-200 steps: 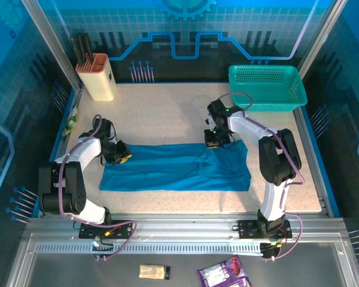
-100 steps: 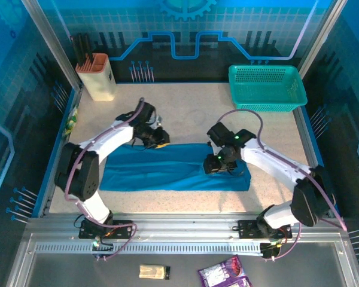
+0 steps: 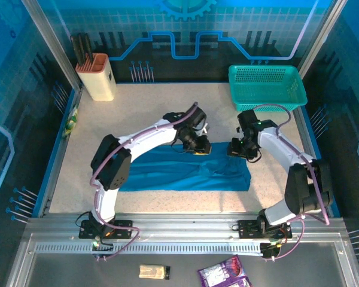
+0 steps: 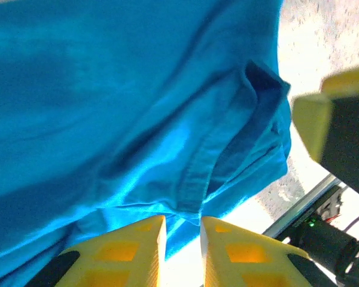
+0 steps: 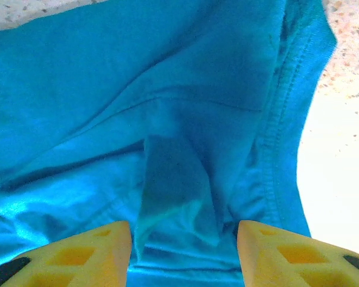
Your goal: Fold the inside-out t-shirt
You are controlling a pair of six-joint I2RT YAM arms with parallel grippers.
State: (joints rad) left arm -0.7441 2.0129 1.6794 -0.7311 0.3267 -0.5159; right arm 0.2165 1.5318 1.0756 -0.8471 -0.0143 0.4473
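The blue-teal t-shirt (image 3: 167,174) lies as a long folded band across the middle of the table. My left arm reaches far to the right. Its gripper (image 3: 198,146) sits over the band's upper edge, partly open above the t-shirt (image 4: 107,107), which shows beyond the yellow fingertips (image 4: 182,221). My right gripper (image 3: 238,150) hovers at the band's right end with its jaws wide apart (image 5: 184,227), and wrinkled cloth (image 5: 167,89) and a stitched hem lie under them. One of its yellow fingers (image 4: 314,116) shows in the left wrist view.
A teal mesh basket (image 3: 267,86) stands at the back right, close behind the right arm. A beige holder with dark tools (image 3: 97,76) stands at the back left. The speckled tabletop (image 3: 143,113) is bare behind the shirt.
My left gripper has swept from the shirt's left end rightward to its middle, passing above the cloth, and the band's left edge is now hidden under the arm. The right gripper shifted right to the shirt's end.
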